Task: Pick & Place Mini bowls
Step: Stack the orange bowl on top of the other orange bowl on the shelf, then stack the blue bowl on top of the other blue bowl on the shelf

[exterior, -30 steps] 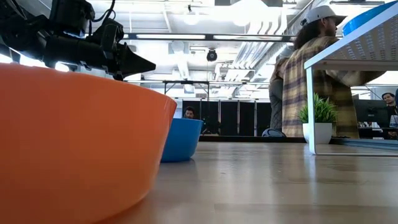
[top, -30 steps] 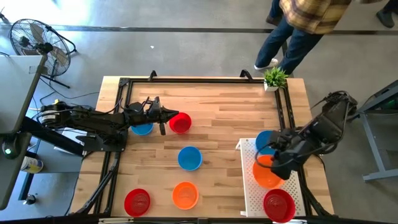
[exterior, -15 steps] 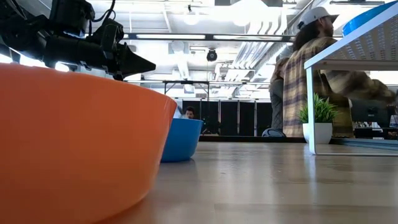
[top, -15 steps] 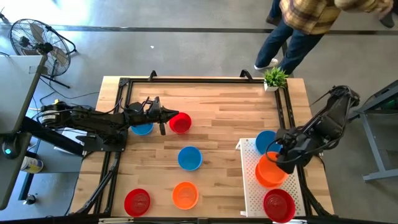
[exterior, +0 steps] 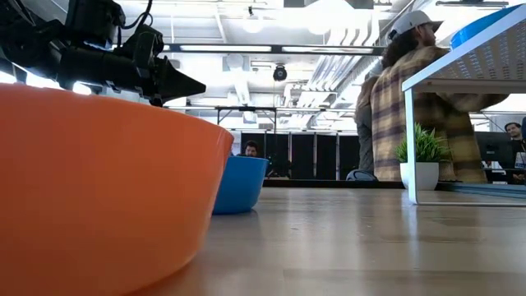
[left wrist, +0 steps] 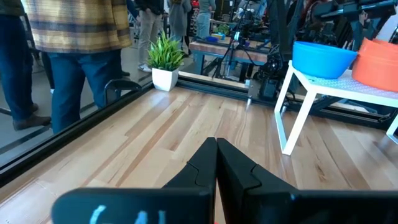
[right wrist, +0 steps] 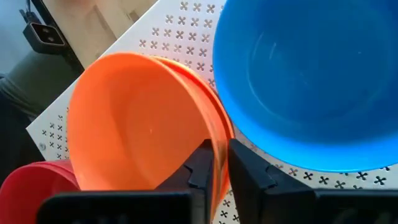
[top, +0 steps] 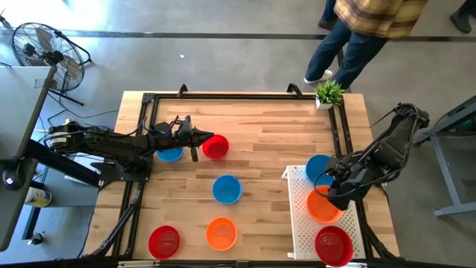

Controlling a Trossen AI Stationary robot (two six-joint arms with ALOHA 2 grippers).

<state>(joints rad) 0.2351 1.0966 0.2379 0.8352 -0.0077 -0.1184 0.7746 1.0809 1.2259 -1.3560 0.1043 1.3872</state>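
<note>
Gripping the rim of an orange mini bowl (right wrist: pixel 143 118), the right gripper (right wrist: pixel 219 163) sits over the white perforated tray (top: pixel 300 227), fingers either side of the rim, bowl tilted. On the tray too: blue bowl (top: pixel 317 167) just beside it, red bowl (top: pixel 333 246) at the near end. Left gripper (top: pixel 201 138) clenched shut, empty, tip at a red bowl (top: pixel 217 147); contact unclear. On the table (top: pixel 260 126): blue (top: pixel 227 189), orange (top: pixel 221 233), red (top: pixel 164 242), blue (top: pixel 170 154) bowls.
</note>
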